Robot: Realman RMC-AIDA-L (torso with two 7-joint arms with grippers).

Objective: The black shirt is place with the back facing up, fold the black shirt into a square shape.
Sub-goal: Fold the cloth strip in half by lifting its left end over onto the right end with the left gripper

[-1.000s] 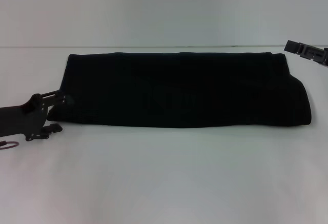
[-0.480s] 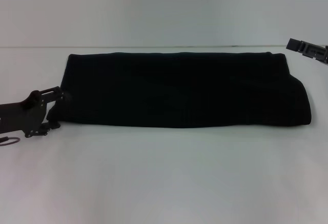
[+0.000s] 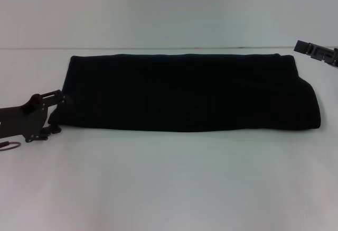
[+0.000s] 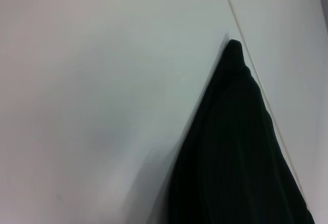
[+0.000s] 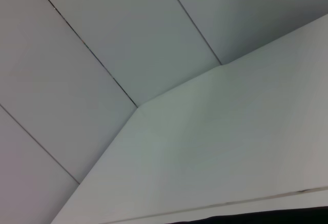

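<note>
The black shirt (image 3: 190,92) is lying across the middle of the white desk (image 3: 169,183) as a long, flat band, already folded lengthwise, with its long edges running left to right. No lettering is showing on the upper face.

The left claw (image 3: 55,113) is sitting at the band's near left corner, with 1 finger above the cloth edge and 1 down at desk level, so it is looking spread around the corner rather than pressed onto it. The left wrist view is showing only the shirt's dark edge (image 4: 236,152) tapering away over the desk. The right claw (image 3: 316,52) is hanging off beyond the shirt's far right corner, well apart from the fabric; whether it is spread or pressed together cannot be told.

The main risk here is a shallow pinch. If the left claw is catching only the top layer, the stacked layers may be peeling apart as the end is being carried over, spoiling the square. If just 1 corner is held, the far left corner could be trailing and skewing the fold. The rounded right end may also be dragging on the desk.

The desk is plain, white and smooth. Behind it a pale panelled wall (image 5: 102,44) is rising, with thin dark seams.
</note>
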